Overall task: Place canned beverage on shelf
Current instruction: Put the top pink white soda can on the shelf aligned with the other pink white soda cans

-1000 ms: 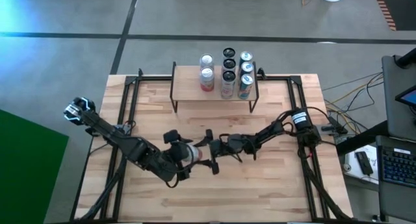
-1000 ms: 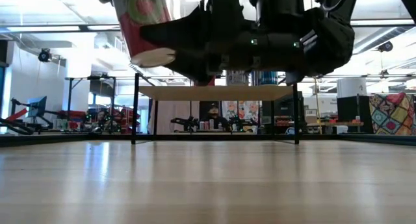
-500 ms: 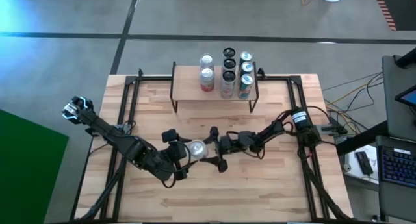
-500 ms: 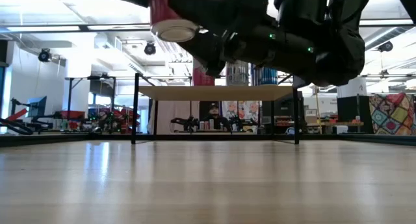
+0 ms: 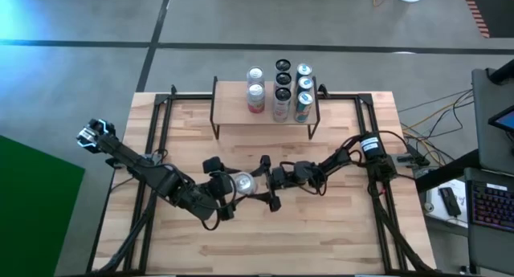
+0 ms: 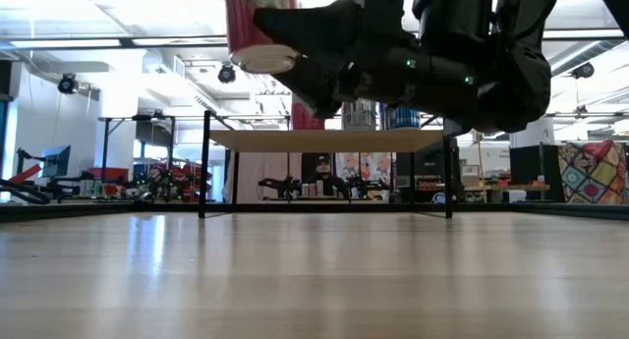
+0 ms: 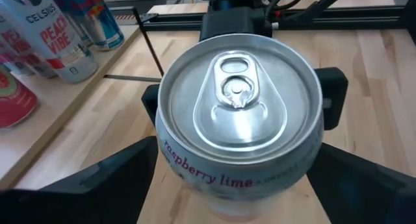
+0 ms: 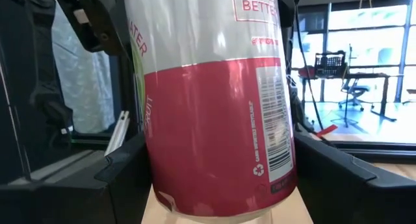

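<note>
Right now we are holding a can (image 5: 243, 183) in mid-air over the middle of the table (image 5: 337, 237), both grippers meeting at it. Our left gripper (image 5: 227, 187) is reaching in from the left, its fingers (image 7: 123, 169) spread wide on either side of the can's body, just below the silver lid with its pull tab; whether they are actually pressing the can we cannot tell. Our right gripper (image 5: 266, 183) is coming in from the right, its fingers (image 8: 341, 175) also spread wide and flanking the red and white side of the can; here too we cannot tell whether they are gripping. In the low view the can (image 6: 257, 25) is hanging well clear of the tabletop, upright. Farther back, the shelf (image 5: 233, 116) is standing at the table's far edge, well apart from the can, with eight cans (image 5: 281, 91) clustered on its top.
</note>
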`<action>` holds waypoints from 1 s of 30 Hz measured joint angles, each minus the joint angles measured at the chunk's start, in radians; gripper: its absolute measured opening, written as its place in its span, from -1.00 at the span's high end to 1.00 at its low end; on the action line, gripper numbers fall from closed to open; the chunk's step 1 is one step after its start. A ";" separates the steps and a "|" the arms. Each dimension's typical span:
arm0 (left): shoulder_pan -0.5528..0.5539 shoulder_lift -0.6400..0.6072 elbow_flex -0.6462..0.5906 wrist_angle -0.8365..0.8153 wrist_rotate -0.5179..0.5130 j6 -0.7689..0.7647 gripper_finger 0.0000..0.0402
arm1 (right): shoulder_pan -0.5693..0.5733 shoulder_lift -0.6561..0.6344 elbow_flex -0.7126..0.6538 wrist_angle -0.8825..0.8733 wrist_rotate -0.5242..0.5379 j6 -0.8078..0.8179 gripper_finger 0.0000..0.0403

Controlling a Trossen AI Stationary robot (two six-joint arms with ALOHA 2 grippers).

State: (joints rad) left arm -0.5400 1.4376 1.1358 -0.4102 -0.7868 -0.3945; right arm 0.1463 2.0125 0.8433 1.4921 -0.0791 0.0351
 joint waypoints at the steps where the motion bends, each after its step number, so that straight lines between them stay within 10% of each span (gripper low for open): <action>1: 0.000 0.000 0.000 0.002 0.001 0.005 -0.76 | 0.002 0.000 0.000 -0.001 0.000 -0.006 -0.49; 11: 0.000 0.000 -0.001 0.023 0.025 0.041 -0.60 | 0.005 0.000 -0.002 -0.016 0.004 -0.033 -0.49; 30: 0.000 -0.002 -0.001 0.051 -0.036 0.078 -0.88 | 0.005 0.000 -0.007 -0.019 0.012 -0.034 -0.49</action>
State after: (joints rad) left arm -0.5404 1.4354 1.1347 -0.3592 -0.8227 -0.3169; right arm 0.1516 2.0124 0.8359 1.4733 -0.0675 0.0008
